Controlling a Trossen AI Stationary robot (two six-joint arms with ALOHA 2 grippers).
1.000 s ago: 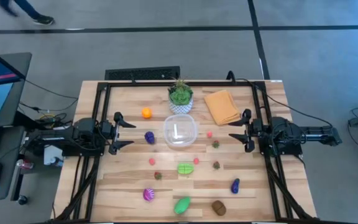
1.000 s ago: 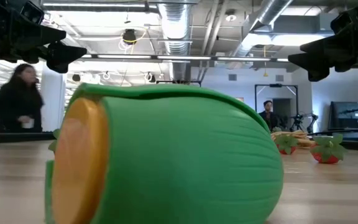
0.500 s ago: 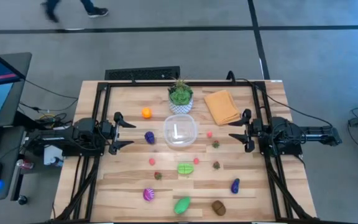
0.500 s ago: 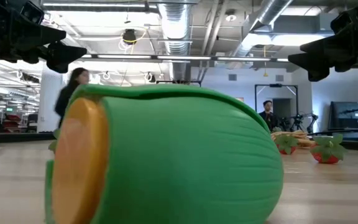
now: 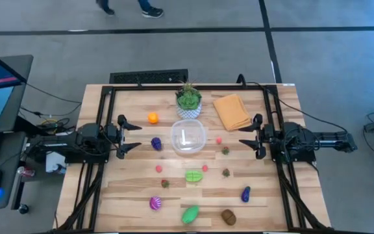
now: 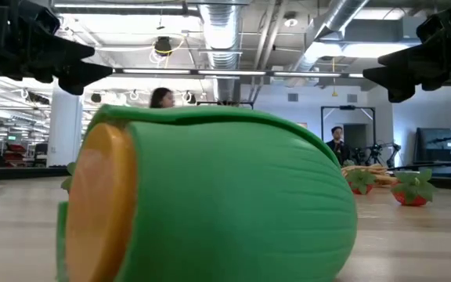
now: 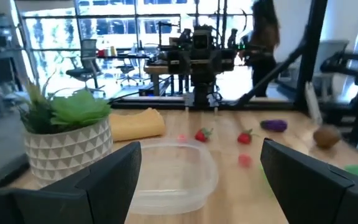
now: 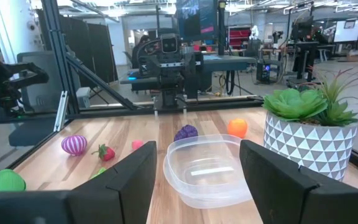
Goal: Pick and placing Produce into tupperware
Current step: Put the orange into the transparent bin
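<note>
Nothing on your table has moved since a second ago. Your left gripper (image 5: 134,137) and right gripper (image 5: 243,136) are waiting spread, gripping nothing. The tupperware (image 5: 187,138) is sitting empty at centre, produce (image 5: 193,175) scattered around it.

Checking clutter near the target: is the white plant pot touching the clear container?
Apart. In the high view, a strip of bare wood shows between the plant pot and the container.

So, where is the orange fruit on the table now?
In the high view, the orange fruit lies on the left half of the table, far side, between the left gripper and the potted plant, just above the purple fruit.
</note>
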